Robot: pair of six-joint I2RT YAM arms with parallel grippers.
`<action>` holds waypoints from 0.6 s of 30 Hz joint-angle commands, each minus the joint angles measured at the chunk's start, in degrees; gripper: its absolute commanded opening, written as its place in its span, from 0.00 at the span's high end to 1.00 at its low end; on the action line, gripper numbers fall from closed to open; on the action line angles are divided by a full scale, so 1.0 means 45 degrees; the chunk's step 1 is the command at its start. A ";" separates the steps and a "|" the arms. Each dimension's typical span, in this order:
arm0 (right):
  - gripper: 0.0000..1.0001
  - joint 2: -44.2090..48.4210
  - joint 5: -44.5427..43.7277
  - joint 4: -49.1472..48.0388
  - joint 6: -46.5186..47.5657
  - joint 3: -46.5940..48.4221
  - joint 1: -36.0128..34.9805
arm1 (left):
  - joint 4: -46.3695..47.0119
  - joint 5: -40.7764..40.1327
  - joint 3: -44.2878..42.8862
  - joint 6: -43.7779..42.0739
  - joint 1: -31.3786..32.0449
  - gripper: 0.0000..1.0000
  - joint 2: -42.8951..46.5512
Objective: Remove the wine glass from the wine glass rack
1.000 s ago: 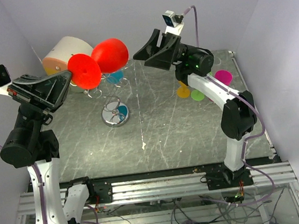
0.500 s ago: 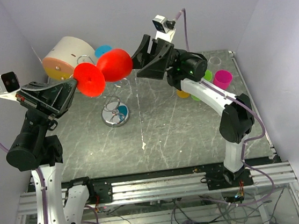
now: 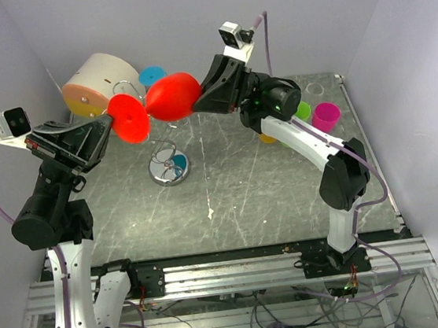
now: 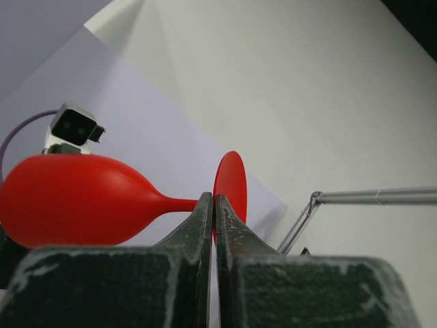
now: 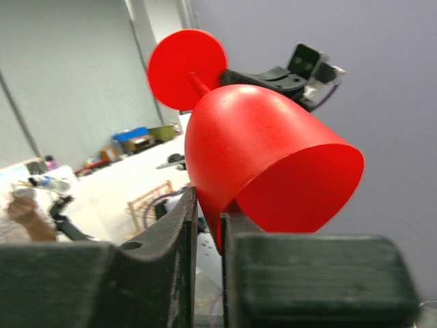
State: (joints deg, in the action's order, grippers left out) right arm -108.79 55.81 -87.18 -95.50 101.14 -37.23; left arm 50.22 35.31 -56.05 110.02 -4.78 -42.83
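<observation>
We judge the main step done. The glass (image 3: 172, 96) is off the rack (image 3: 169, 168). It hangs on its side in the air at the upper left of the overhead view, above and beyond the rack's chrome base, with no wire touching it that we can see. The rack stands on the tabletop (image 3: 270, 198), left of centre. The glass has not been set down, and two hands are on it at once. As we read it, what remains is a handover from one arm to the other, then a place to put the glass.

The left hand (image 3: 109, 121) comes in from the left. In its wrist view its fingers (image 4: 201, 219) are pressed together, clamped on the edge of the round foot (image 4: 231, 181).

The right hand (image 3: 199, 95) meets the glass from the other side, at the open end of the bowl (image 5: 266, 150). In its wrist view its fingers (image 5: 177, 239) stand almost together with a narrow gap between them. The bowl's wall dips into that gap at the rim, so we take it as pinched on the rim. We cannot tell how firm that pinch is.

The glass lies roughly level between the two hands, with the foot towards the left arm and the mouth towards the right.
</observation>
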 commanded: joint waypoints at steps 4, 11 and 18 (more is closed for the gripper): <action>1.00 0.0607 0.0208 -0.2609 0.0222 -0.0519 0.0000 | -0.0972 0.0351 0.0086 -0.0696 0.0124 0.78 0.0319; 1.00 0.4984 0.0762 0.3807 0.5781 -0.3879 0.0433 | -0.6182 0.0517 -0.0923 -0.4056 0.0109 0.58 0.0639; 1.00 0.9778 -0.6541 2.0351 1.7281 -0.2961 0.0319 | -1.4133 -0.1795 -0.4300 -1.0456 0.0133 0.57 0.0169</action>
State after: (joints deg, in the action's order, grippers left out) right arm -72.55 48.36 -36.99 -47.18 83.09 -35.64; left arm 10.13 34.02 -66.52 83.46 -4.58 -41.25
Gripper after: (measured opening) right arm 0.033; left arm 0.428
